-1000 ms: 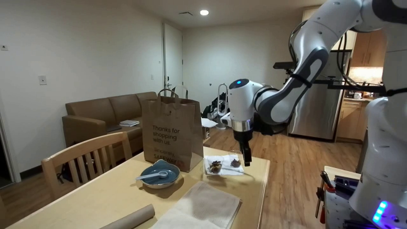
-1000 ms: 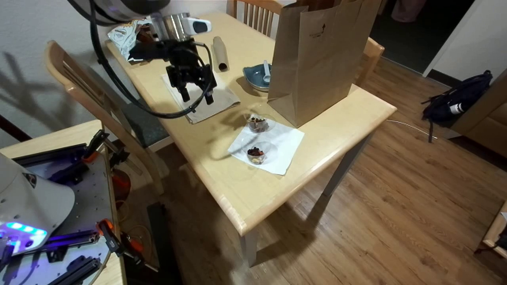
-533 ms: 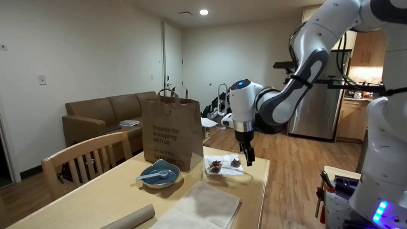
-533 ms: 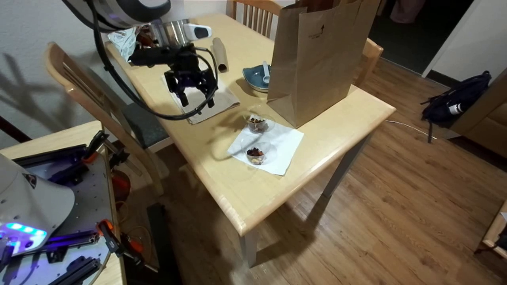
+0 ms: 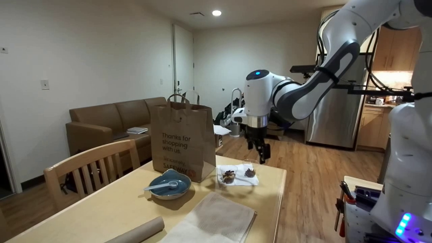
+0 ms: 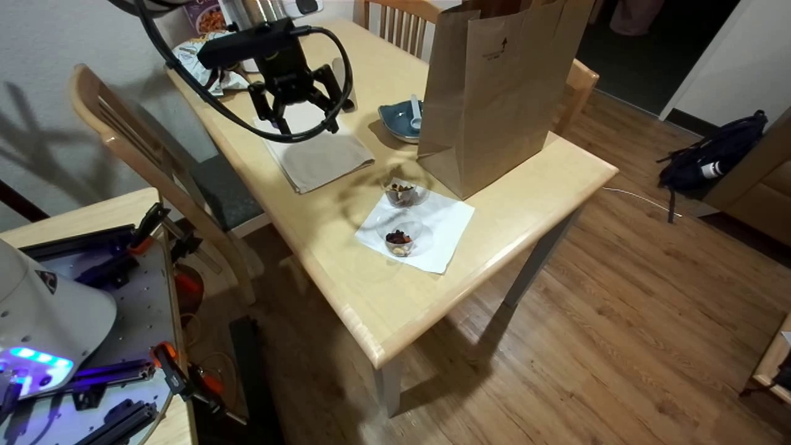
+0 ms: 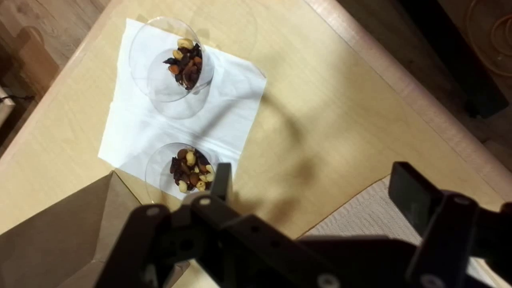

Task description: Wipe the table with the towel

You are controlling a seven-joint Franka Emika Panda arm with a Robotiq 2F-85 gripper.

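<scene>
Wrist view: my gripper stands wide, empty. The folded towel (cloth or paper, I can't tell) lies near the blue bowl in both exterior views — light and limp, I'd expect; I'd pinch the layered edge away from the bowl.

In an exterior view I look abt level over the dining table twd sofa & fridge. In an exterior view I look steeply down, w/ robot base close by. Both exterior views share Safeway bag & blue bowl. Wrist view faces down past the gripper, nearest the napkin, which all 3 views catch.
</scene>
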